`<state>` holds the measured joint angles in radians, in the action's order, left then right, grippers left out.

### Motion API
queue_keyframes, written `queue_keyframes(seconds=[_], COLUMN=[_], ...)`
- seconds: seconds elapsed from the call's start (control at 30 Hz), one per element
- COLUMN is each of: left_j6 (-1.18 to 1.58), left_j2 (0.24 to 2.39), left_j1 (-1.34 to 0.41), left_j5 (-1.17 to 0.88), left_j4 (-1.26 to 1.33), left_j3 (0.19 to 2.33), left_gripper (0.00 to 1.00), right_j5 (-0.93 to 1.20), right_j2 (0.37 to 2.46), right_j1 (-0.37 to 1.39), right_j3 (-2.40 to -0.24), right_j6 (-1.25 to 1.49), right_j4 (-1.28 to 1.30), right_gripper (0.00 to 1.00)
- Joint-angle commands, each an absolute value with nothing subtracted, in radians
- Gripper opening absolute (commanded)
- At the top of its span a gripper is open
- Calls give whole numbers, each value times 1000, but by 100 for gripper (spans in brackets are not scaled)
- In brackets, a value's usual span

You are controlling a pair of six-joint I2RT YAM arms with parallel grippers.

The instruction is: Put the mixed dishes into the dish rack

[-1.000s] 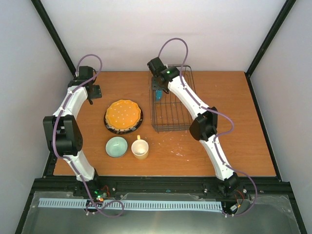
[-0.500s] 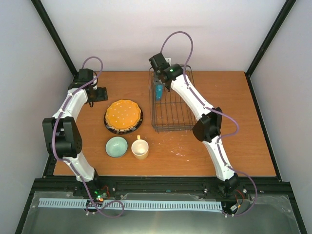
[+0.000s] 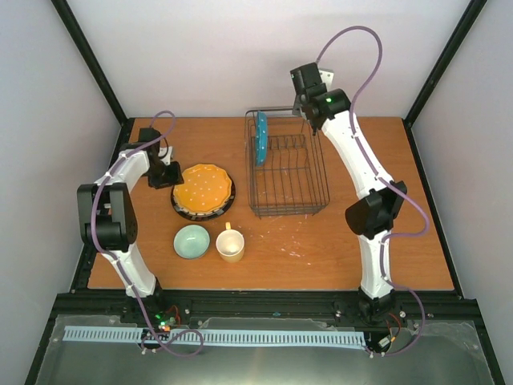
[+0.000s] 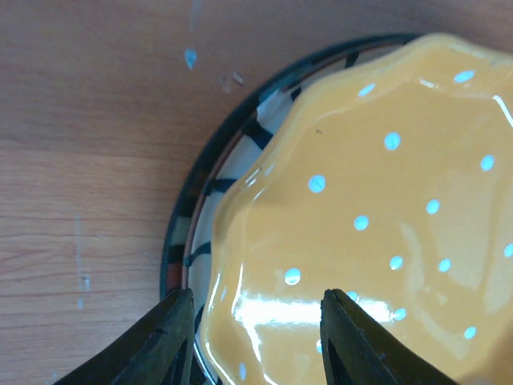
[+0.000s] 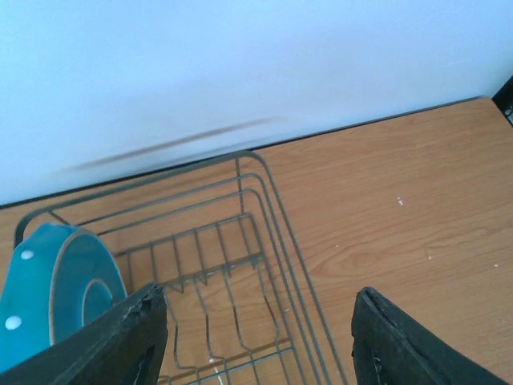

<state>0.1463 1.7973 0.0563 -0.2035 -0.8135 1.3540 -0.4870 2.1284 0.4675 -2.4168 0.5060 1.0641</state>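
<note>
A yellow-orange dotted plate [image 3: 203,186] [image 4: 377,200] tops a stack; a white plate with black stripes [image 4: 215,186] and a dark rim [image 3: 181,211] show beneath. My left gripper [image 3: 167,173] [image 4: 256,341] is at the stack's left edge, open, one finger [image 4: 164,341] outside the yellow rim, the other [image 4: 361,337] over the plate. A teal dotted plate [image 3: 260,138] [image 5: 60,281] stands on edge at the left of the dish rack [image 3: 288,210] [image 5: 272,208]. My right gripper [image 3: 307,104] [image 5: 256,337] hangs open and empty above the rack's back right corner.
A mint-green bowl [image 3: 191,241] and a cream-yellow mug [image 3: 230,245] sit in front of the plate stack, near the table's front edge. The back wall is close behind the rack. Black frame posts run along both sides.
The right arm lifted and swung right, away from the teal plate, which stays standing in the rack. The left gripper moved to the plate stack's edge and its jaws narrowed around the yellow rim.
</note>
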Motion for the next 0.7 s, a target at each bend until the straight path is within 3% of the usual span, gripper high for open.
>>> queue_keyframes(seconds=[0.0,0.47,0.57,0.67], left_j6=[128,133,132,126], left_j2=[1837,1887,1882,1881], left_j1=[58,41,41,41], left_j5=[-263,-256,-265,-274], left_j4=[-847,-823,-808,-805], left_j3=[1360,1301,1274,1266], left_gripper=[44,37,30,16], right_j5=[-493,-454,-453,-452], right_j2=[2101,2074,2075,2077], right_j1=[462,441,440,440], right_j3=[-2382,-2331,-2330,-2329], right_j6=[507,475,475,475], right_j4=[1046,1010,1010,1011], right_gripper=[63,63,63,63])
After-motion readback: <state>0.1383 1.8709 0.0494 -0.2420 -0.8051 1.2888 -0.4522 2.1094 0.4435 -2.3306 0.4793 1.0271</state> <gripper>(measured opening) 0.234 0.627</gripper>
